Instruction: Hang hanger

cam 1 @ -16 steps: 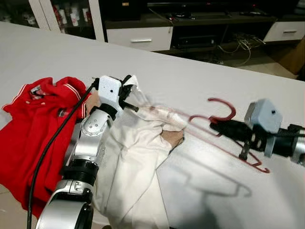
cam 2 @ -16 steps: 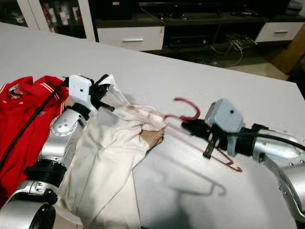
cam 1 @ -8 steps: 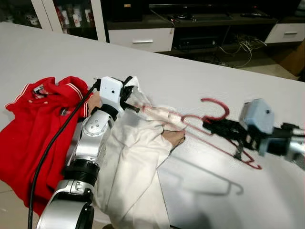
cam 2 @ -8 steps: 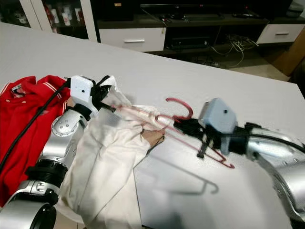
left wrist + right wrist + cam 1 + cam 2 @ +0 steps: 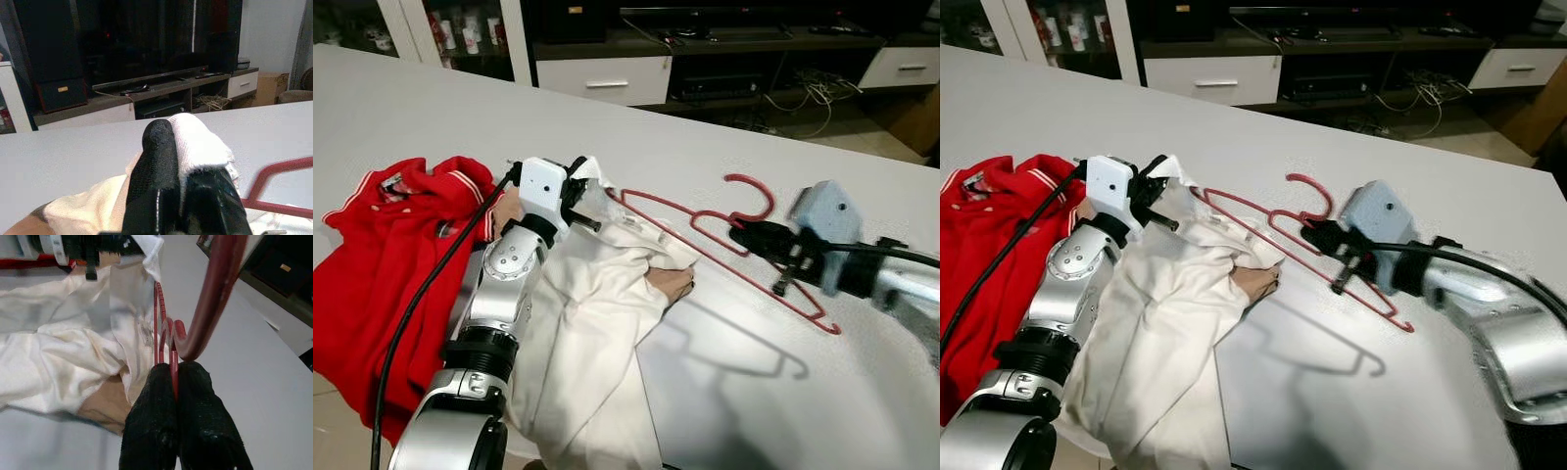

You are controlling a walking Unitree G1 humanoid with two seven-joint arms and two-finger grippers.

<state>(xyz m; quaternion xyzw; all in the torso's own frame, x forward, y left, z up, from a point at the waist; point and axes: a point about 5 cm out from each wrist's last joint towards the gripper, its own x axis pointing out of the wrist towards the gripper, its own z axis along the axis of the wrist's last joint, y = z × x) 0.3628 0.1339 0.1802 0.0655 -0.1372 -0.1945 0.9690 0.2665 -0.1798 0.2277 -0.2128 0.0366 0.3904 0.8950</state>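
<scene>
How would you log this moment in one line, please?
left pincer: shut on white garment | right pincer: shut on red hanger

A red polo shirt lies crumpled on the white desk, at its near left edge. Beyond the desk's far edge stands a dark TV cabinet with white drawers.

Domestic living room. Low TV unit along far wall: dark open shelves, white drawers, tangled cables on floor beside it. Glass-fronted display cabinet at far left. Large dark screen above unit. Clothing, red garment and cream shirt, lying on wide white bench.
</scene>
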